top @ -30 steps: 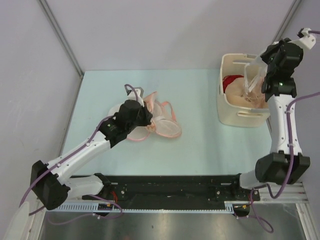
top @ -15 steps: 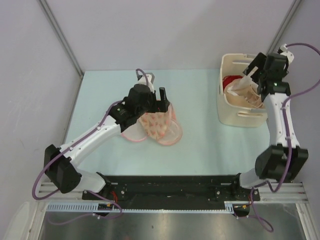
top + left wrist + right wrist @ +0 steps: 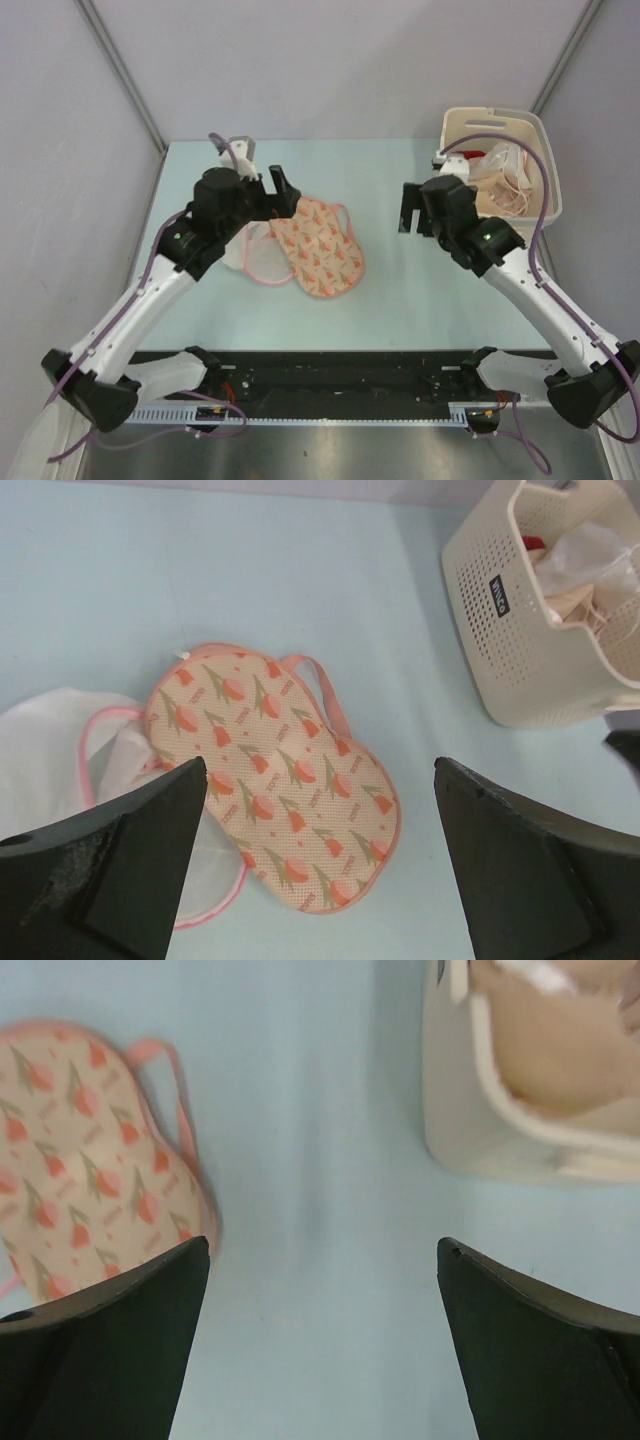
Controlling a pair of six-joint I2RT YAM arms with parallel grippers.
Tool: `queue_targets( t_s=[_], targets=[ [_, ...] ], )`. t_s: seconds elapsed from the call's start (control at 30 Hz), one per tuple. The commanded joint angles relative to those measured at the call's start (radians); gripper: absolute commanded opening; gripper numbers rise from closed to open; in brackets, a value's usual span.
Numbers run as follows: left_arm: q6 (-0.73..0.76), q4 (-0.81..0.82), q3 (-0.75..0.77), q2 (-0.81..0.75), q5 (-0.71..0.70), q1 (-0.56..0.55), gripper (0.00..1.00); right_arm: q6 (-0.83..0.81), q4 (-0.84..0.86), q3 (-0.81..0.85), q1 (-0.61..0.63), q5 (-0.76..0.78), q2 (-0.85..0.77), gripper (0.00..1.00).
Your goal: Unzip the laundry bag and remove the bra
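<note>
Top external, left claw [image 3: 272, 187] and right claw [image 3: 417, 212] wide, laundry bag [image 3: 322, 250] overlapping mesh pouch [image 3: 260, 260]

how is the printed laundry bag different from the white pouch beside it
The laundry bag is peach with a red tulip print; the white pouch is plain. The laundry bag is long and two-lobed; the white pouch looks rounder. The laundry bag overlaps the white pouch's edge. Both have pink edging and lie on the table.

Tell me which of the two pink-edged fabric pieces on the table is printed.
The laundry bag, the figure-eight pouch covered in red-pink tulip motifs. The white mesh piece beside it, on the side away from the basket, is plain.
</note>
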Motion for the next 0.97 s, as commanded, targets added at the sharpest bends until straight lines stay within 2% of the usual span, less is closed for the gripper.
queue_targets(
  t_s=[0.0, 0.2, 0.43, 0.93],
  targets=[
    [0.031, -0.055, -0.067, -0.117, -0.008, 0.021, 1.00, 0.128, -0.088, -0.088, 0.110, 0.135, -0.075, 1.00],
    [-0.007, -0.055, -0.176, -0.184, -0.013, 0.022, 1.00, 0.225, -0.125, -0.210, 0.139, 0.163, -0.087, 1.00],
    [-0.038, -0.049, -0.251, -0.215, 0.004, 0.024, 1.00, 0.265, -0.096, -0.267, 0.142, 0.191, -0.073, 1.00],
    [-0.024, -0.041, -0.254, -0.195, 0.016, 0.024, 1.00, 0.308, -0.082, -0.273, 0.145, 0.252, -0.076, 1.00]
  ],
)
